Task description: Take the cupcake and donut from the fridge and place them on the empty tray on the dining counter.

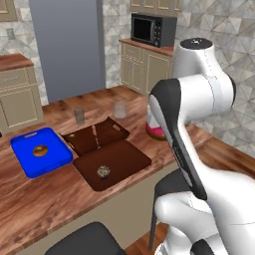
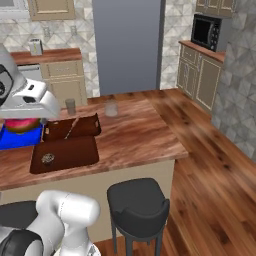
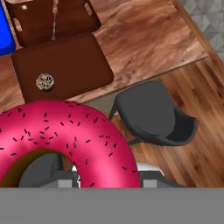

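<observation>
Donut (image 3: 65,131) gripped in pincer (image 1: 155,130), arm bent high in front of dining counter (image 1: 60,194); cupcake (image 1: 103,172) on tray (image 1: 127,159).

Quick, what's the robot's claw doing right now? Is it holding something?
Claw: closed on the donut, carrying it towards the dining counter.

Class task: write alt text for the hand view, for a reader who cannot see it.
A pink sprinkled donut, held in the claw, fills the foreground, in front of the dining counter. Beyond it a small cupcake sits on a dark brown tray, with a dark grey stool beside the counter's edge.
</observation>
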